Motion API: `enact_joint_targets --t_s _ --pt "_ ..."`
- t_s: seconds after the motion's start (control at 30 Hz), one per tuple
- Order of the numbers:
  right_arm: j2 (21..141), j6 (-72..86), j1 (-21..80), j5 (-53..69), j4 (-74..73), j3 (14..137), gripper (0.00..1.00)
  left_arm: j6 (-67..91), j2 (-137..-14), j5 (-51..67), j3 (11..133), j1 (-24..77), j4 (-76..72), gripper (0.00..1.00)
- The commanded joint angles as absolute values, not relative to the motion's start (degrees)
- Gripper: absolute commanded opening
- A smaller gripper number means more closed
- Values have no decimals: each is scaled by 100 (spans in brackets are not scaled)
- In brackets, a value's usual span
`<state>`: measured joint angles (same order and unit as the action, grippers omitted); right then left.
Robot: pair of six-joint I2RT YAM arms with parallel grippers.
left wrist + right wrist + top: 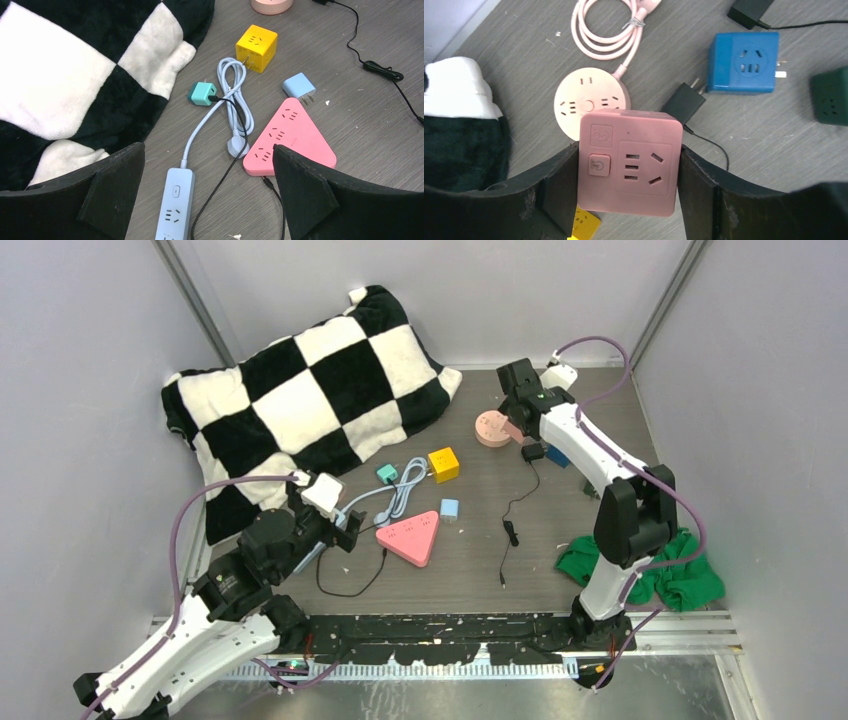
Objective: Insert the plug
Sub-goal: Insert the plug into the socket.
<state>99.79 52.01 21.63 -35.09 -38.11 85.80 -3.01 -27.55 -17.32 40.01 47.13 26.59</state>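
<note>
The left arm (pixel 200 640) rises from its base at the near left corner and slants forward and to the right, low over the table. The left gripper (pixel 206 152) points ahead and downward with its jaws spread wide and nothing between them. The right arm (pixel 585 445) stands up from its base, bends at the elbow and stretches toward the far side. The right gripper (pixel 629 172) aims downward, its two dark fingers (pixel 559 185) pressed on opposite sides of a pink socket block (pixel 629 145).

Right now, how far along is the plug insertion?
Done: right gripper is closed on the pink socket cube. In hand: the cube is held near the round pink socket. Remaining: inserting it into a socket; left gripper hangs open and empty above the blue power strip.
</note>
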Motion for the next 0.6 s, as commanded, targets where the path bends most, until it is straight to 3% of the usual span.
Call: enact_joint_targets --t_s 0.0,0.57 --pt "10322 5218 2121 -3660 -3826 9225 50 -387 -2686 -1628 4001 4702 2456 100" --pt "11387 4966 1839 -3019 -3781 10154 42 -430 -2637 -1475 3990 4702 2480 99"
